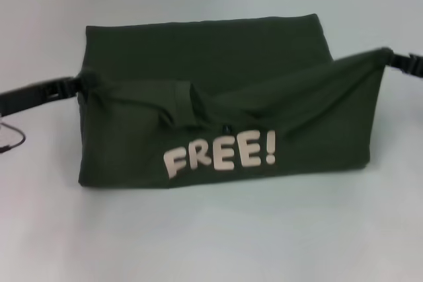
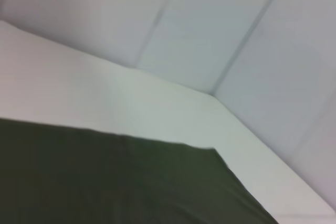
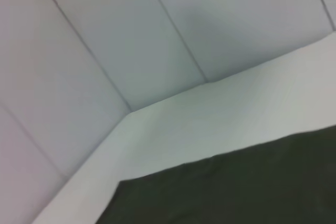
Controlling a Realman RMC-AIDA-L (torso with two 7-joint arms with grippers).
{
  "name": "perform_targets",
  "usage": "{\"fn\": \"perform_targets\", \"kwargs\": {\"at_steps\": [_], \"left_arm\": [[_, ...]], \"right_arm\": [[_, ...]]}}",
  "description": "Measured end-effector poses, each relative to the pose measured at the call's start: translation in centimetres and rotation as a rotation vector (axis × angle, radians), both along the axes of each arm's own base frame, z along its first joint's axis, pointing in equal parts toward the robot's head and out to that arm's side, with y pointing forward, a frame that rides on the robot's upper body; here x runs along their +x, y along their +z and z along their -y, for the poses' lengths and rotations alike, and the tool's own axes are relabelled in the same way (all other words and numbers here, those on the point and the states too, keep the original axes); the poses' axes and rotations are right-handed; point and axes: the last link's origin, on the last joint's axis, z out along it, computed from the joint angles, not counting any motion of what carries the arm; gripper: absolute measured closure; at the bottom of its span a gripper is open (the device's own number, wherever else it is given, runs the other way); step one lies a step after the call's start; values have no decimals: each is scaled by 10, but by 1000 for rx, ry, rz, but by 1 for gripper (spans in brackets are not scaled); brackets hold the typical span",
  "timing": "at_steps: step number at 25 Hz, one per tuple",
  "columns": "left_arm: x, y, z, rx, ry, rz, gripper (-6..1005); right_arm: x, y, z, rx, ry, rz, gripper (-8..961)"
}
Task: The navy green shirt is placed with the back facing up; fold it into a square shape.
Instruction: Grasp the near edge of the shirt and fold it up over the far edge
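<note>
The navy green shirt [image 1: 218, 51] lies on the white table [image 1: 211, 236], partly folded. Its near part is lifted and turned over, showing cream lettering "FREE!" [image 1: 220, 153]. My left gripper [image 1: 78, 86] is at the shirt's left edge, shut on a raised bunch of cloth. My right gripper [image 1: 390, 57] is at the right edge, higher up, shut on a corner pulled taut. A sleeve [image 1: 184, 104] hangs crumpled along the lifted edge. The shirt also shows in the left wrist view [image 2: 105, 182] and in the right wrist view [image 3: 236, 187]; neither shows fingers.
A thin dark cable [image 1: 13, 138] hangs in a loop from the left arm. Pale panelled walls [image 3: 131, 35] stand close behind the table's far corners.
</note>
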Motion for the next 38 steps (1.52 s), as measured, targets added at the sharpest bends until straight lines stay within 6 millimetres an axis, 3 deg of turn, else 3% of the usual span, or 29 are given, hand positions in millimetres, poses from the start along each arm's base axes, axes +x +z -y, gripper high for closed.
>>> {"fn": "perform_targets", "kwargs": {"at_steps": [7, 13, 24, 35, 38], "left_arm": [[18, -7, -33, 122, 7, -17, 911], [22, -24, -46, 199, 34, -43, 905], [6, -56, -37, 268, 98, -91, 895], [12, -68, -35, 247, 65, -122, 884], [10, -67, -34, 257, 78, -123, 827]], "right_arm": [[-10, -6, -36, 92, -94, 64, 852], [-14, -29, -51, 117, -146, 124, 847], [-10, -68, -46, 153, -185, 166, 839], [-2, -79, -41, 152, -229, 194, 831], [-1, -80, -40, 155, -229, 210, 791]]}}
